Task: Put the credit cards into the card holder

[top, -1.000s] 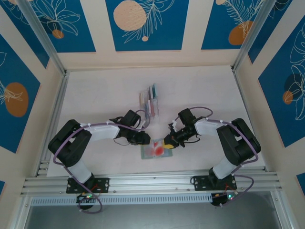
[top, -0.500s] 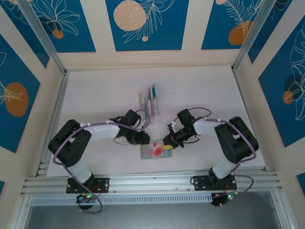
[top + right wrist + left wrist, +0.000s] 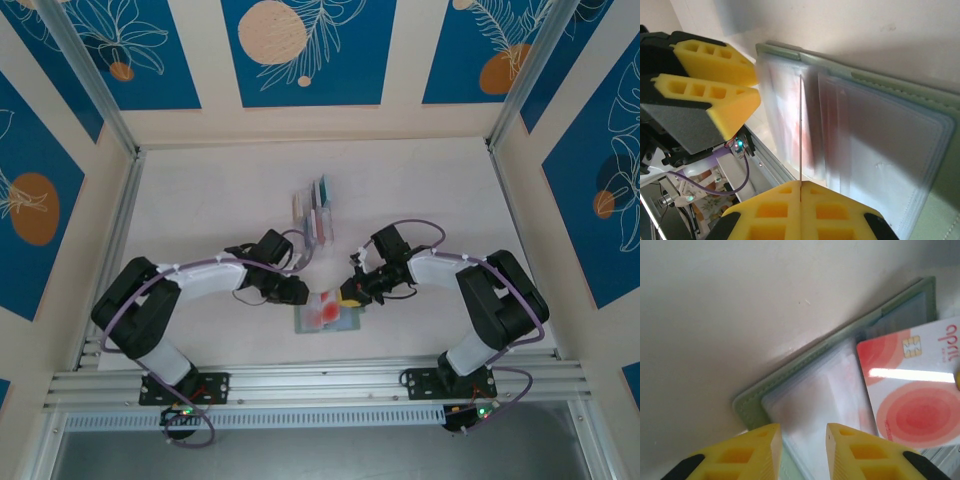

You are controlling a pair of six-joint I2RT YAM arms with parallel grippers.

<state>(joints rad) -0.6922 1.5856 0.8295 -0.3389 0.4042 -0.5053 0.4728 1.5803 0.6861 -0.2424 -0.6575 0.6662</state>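
Holder [image 3: 330,318] lies open and flat on the table [image 3: 220,200] close to the near edge, about mid-width, long axis roughly along that edge, clear pockets facing up. Right gripper [image 3: 800,192] is clamped shut on a red card [image 3: 912,395]. From the right wrist the card reads as a thin line running straight out from the fingertips over the holder's pockets. From the left wrist its face shows, chip end toward the holder's far edge, and it overlaps the holder's right part. Whether its leading edge has entered a pocket mouth is hard to tell, as the sleeves are clear and blurred. Key relation: the card points from the right gripper leftward across the holder, toward the left gripper [image 3: 802,437]. The slide likely has to run along the holder's long axis with the card dropped flatter to meet a pocket mouth. The left gripper sits at the holder's left end with jaws parted and nothing between them, the green cover edge just beyond the tips. Contact with the holder can't be made out. It looks placed to steady the holder or hold a sleeve open. The right arm is the working arm and both grippers are close either side of the holder. Main obstruction risk is the left fingertips lying in the card's line of travel. The floppy sleeves could also buckle, or the holder could skid left. Other cards [image 3: 323,192] stand in the rack [image 3: 315,215] well apart, toward the table's middle, out of the way.
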